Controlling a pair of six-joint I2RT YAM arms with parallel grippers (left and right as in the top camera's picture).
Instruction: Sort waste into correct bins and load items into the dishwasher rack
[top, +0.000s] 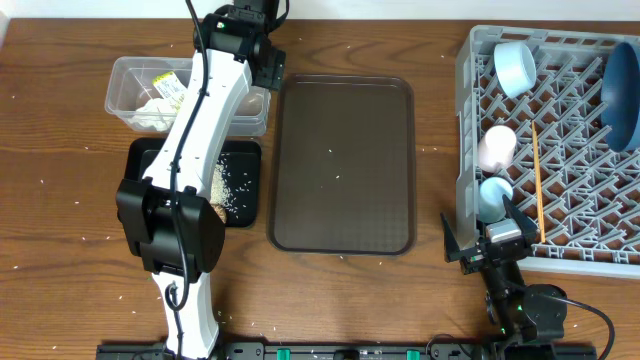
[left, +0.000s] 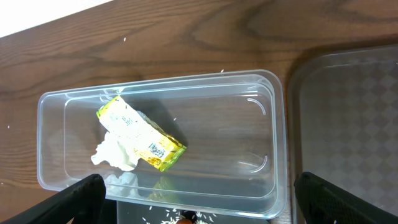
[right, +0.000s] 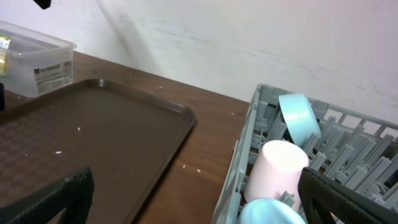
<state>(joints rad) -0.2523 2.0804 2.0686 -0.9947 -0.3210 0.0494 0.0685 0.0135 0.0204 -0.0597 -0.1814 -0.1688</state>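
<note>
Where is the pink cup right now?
In the overhead view, the pink cup sits on the right, inside the grey rack by its left wall, beside a light-blue dish.

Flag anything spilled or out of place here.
Loose white rice grains are strewn across the brown wooden table, a few on the dark brown serving tray, outside the shallow black rectangular tray. Nothing else stands out.

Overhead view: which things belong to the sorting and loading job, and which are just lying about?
Job:
- clear tub, with wrapper and tissue
- black tray, with rice
- grey rack, with blue dish, small bowl, pink cup, light-blue cup and chopsticks

Lying about:
- brown serving tray
</note>
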